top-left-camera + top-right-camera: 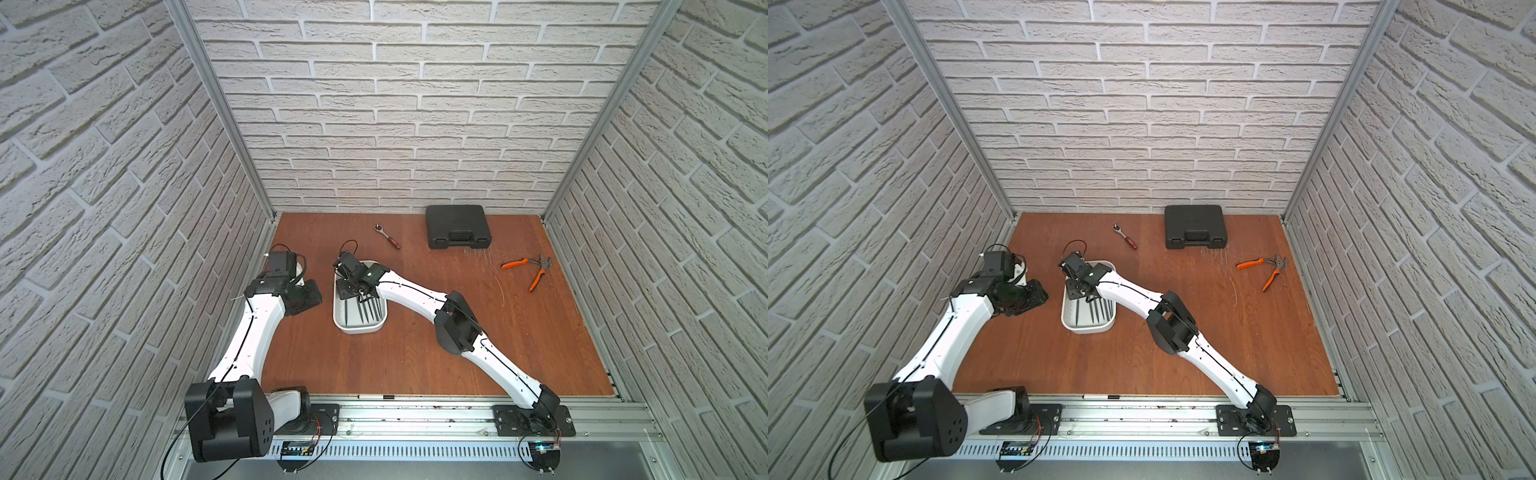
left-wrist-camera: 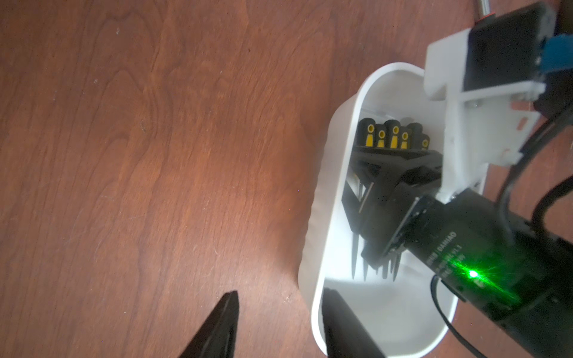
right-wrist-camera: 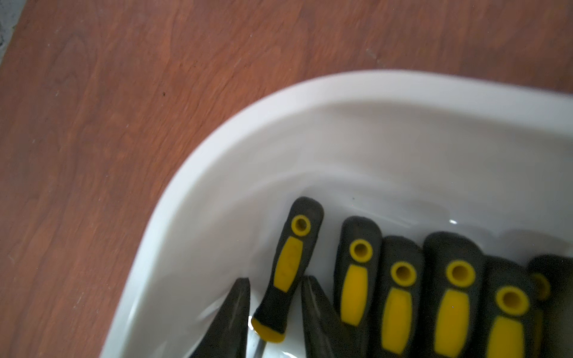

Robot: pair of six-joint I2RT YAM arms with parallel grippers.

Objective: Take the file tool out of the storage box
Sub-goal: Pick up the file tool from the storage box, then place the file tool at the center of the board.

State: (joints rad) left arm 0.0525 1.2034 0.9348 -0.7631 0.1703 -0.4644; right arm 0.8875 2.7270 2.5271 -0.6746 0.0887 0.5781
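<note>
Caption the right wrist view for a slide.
Right gripper straddles the end file's handle inside the white storage box.

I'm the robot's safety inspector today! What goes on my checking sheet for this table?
Surface: brown wooden table.
Job's things: white storage box holds a row of black-and-yellow files; none out yet.
Clutter: ratchet, black tool case, orange pliers, all apart from the box.
Pincers: right pincer inside the box, fingers either side of one file handle; left pincer open beside the box, holding nothing.
Cables: black cable loops above the right wrist.
Surroundings: brick-pattern walls, metal rail in front.
</note>
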